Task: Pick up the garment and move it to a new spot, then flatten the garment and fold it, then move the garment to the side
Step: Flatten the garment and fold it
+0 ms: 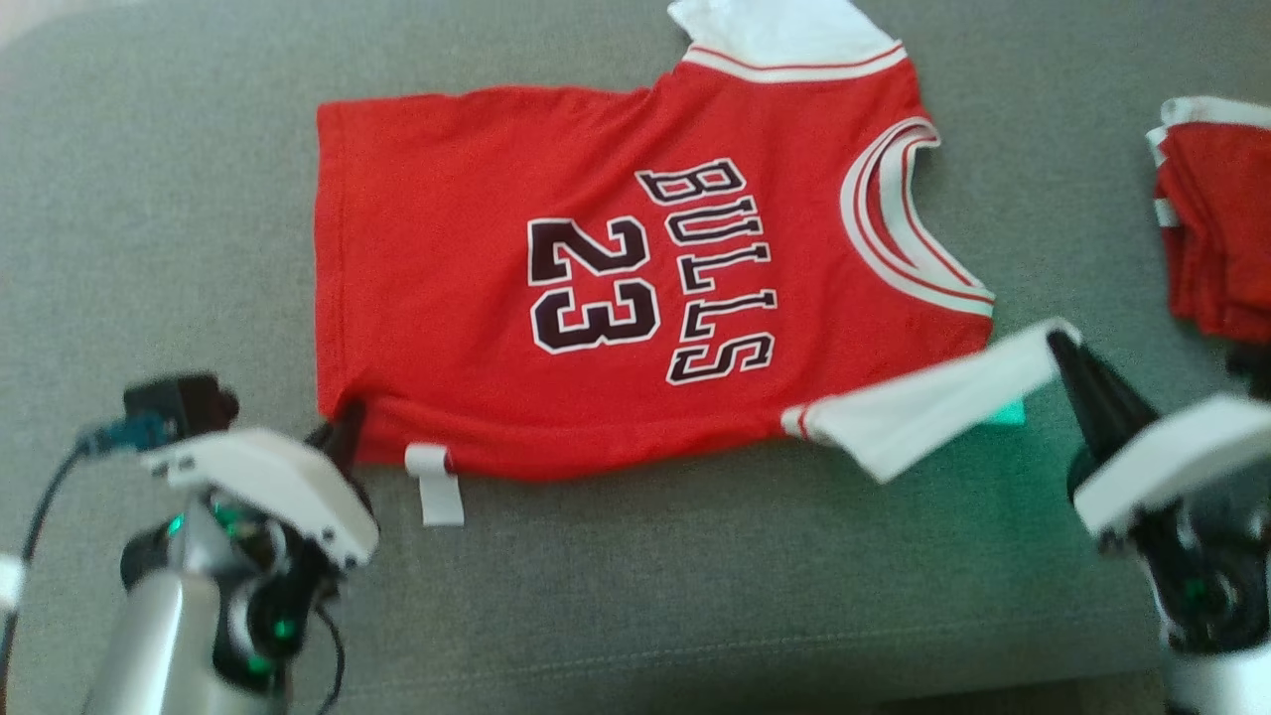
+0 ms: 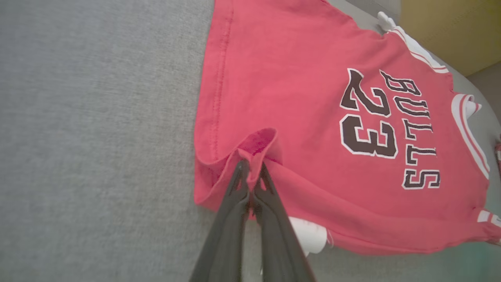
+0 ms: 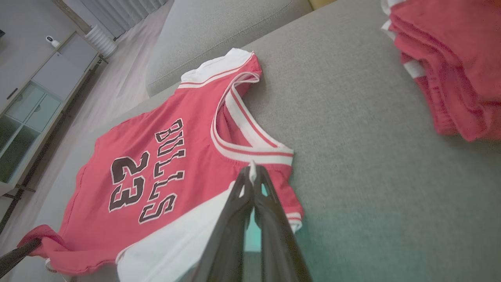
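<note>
Left hand (image 2: pixel 250 170) grasping jersey (image 1: pixel 477 298) hem (image 2: pixel 256 143), right hand (image 3: pixel 253 172) grasping its sleeve (image 1: pixel 923 402), cabinet (image 3: pixel 27 113) in right wrist view

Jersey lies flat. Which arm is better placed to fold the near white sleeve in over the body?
Right, likely. The right gripper is shut on the near white sleeve, holding it raised off the cushion. The left gripper pinches the hem corner at the other end of the jersey.
</note>
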